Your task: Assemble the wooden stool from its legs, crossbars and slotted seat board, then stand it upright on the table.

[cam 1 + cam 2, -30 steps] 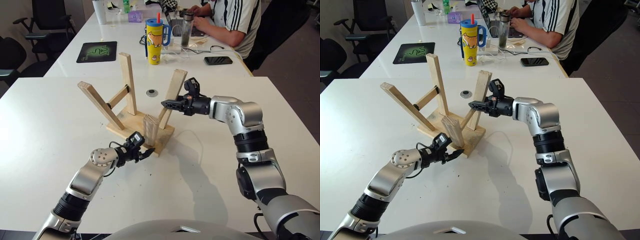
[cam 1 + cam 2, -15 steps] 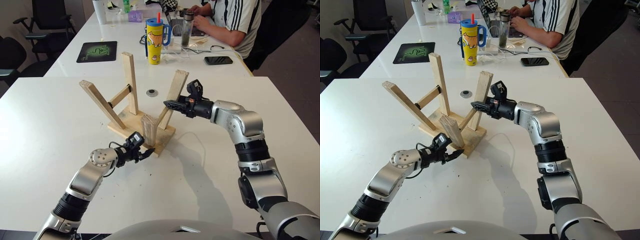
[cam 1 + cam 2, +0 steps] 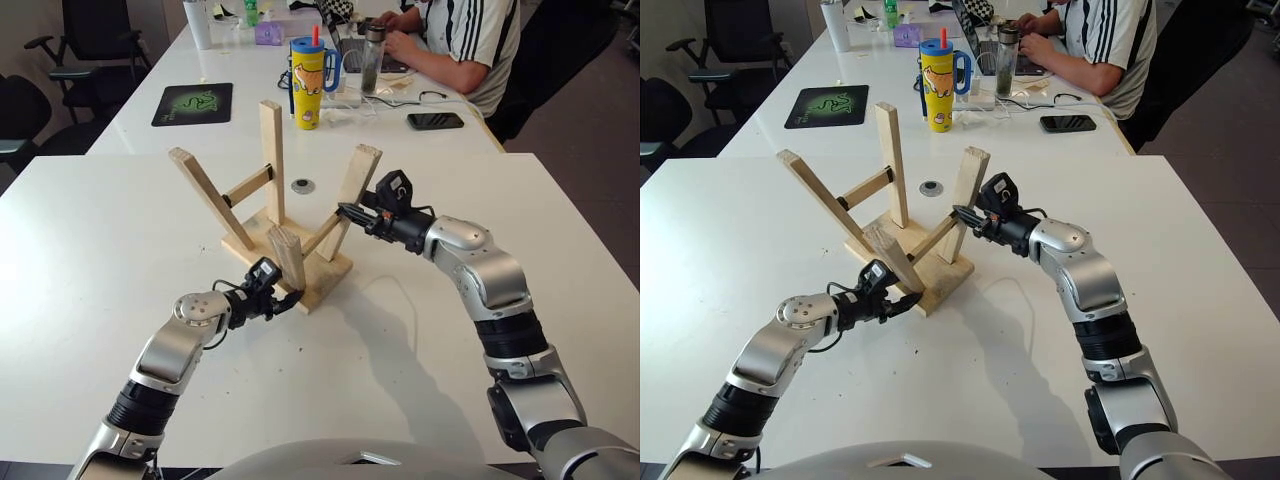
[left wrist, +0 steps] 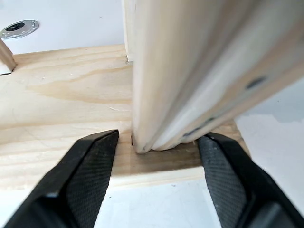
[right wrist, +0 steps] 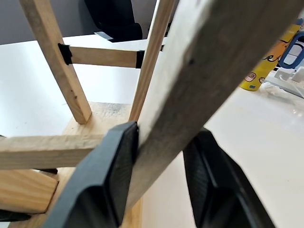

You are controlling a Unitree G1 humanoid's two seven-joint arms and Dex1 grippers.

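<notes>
Left end effector (image 3: 285,297) spread, right end effector (image 3: 348,211) clamping leg (image 3: 361,174)

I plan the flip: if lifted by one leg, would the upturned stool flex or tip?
Likely stiff: crossbars brace the legs. Probably steady now, flat on its wide seat board. Held by the leg in the right gripper, it may swing.

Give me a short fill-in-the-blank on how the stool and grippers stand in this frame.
1. The stool rests with its seat board on the table and its legs pointing ____.
2. The right gripper is clamped on one ____ of the stool.
3. A ____ cup with a blue lid stands beyond the stool.
Missing words: up; leg; yellow.
</notes>
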